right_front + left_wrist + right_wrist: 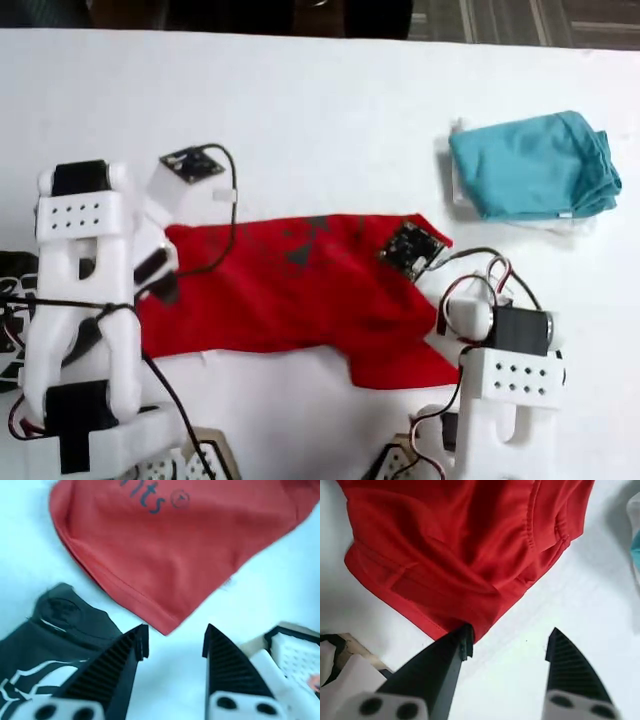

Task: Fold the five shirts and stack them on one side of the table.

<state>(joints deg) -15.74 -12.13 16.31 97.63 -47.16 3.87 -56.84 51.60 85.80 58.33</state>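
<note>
The red shirt (290,290) lies spread and wrinkled on the table (300,110), just in front of both arms. The left gripper (176,632) and right gripper (510,632) hang wide open and empty by its near corners. Each should probably pinch its corner's hem, then lift evenly. Farther off sits the folded teal shirt (530,165)

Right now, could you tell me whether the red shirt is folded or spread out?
Spread out: the red shirt lies wide and rumpled on the table, one sleeve sticking out.
</note>
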